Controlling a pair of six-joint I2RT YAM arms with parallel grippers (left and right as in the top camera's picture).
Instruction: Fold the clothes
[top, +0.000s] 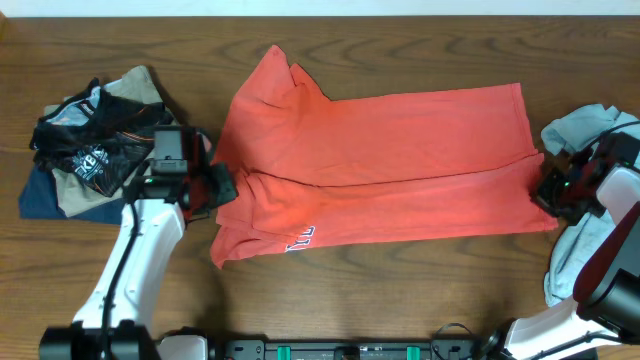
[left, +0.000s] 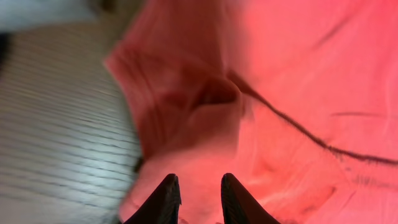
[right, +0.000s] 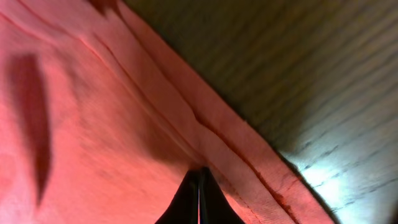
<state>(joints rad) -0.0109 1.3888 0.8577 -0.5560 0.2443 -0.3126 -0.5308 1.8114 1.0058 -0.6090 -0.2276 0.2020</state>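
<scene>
The coral-red T-shirt (top: 380, 160) lies across the table, folded lengthwise, with white lettering (top: 302, 238) showing at its front edge. My left gripper (top: 218, 186) is at the shirt's left edge. In the left wrist view its fingers (left: 199, 182) are apart over rumpled red cloth (left: 280, 93). My right gripper (top: 548, 190) is at the shirt's right hem. In the right wrist view its fingers (right: 199, 174) are pressed together on the red cloth (right: 93, 112) near the hem. A pale grey-blue shirt (top: 583, 125) lies at the far right.
A pile of dark, tan and blue garments (top: 90, 150) sits at the left, beside my left arm. More pale grey-blue cloth (top: 568, 262) lies under my right arm. Bare wood table (top: 400, 40) shows behind and in front of the shirt.
</scene>
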